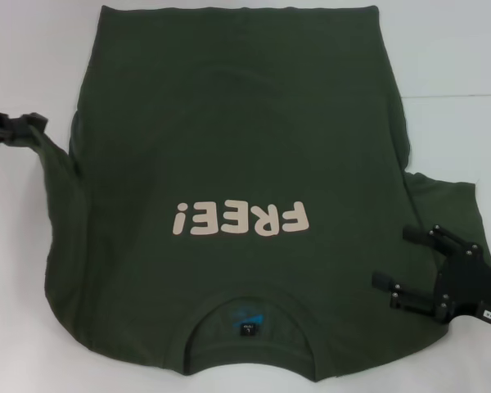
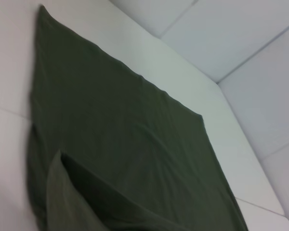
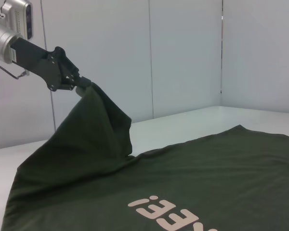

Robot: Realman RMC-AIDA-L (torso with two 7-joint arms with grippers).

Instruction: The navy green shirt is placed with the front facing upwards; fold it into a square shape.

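Cloth: dark olive-green cotton, the shirt (image 1: 229, 164) lies front-up on the white bench (image 1: 458, 65), cream "FREE!" lettering (image 1: 241, 219) showing, collar (image 1: 247, 315) nearest the robot.
Progress: early, by my reading; the body is still spread flat and no square has formed. Only the left sleeve is lifted.
Left claw (image 1: 33, 124): closed on the shirt's left sleeve (image 3: 94, 103), holding it raised off the bench; cloth drapes down from the claw to the flat body beside it.
Right claw (image 1: 401, 262): jaws apart, gripping nothing, hovering at the right sleeve (image 1: 446, 205), which lies flat beneath and behind its fingers.
Still to do: both sleeves folded inward, then the length folded over, as I judge it.
Look of shirt: mostly smooth, hem farthest from both claws, slight rumpling along the left edge below the lifted sleeve.
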